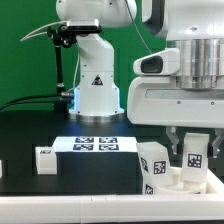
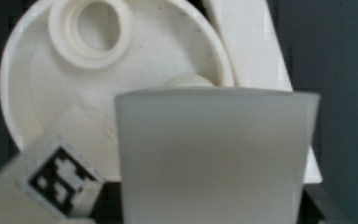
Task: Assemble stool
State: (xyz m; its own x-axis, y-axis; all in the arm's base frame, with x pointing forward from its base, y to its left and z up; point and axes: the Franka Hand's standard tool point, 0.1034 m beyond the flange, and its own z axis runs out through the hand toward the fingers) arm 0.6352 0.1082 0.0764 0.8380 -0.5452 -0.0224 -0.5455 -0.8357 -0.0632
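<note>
My gripper hangs at the exterior view's lower right, shut on a white stool leg with a tag on its face. It holds the leg upright over the round white seat disc. A second tagged leg stands on the seat just to the left. In the wrist view the held leg fills the middle as a blurred white block and my black fingertips show on both sides of it. Beyond it lies the seat disc with a round socket, and beside it the tag of the other leg.
The marker board lies mid-table in front of the robot base. A loose white leg lies to its left, and another white part shows at the left edge. A white rail runs in front of the seat.
</note>
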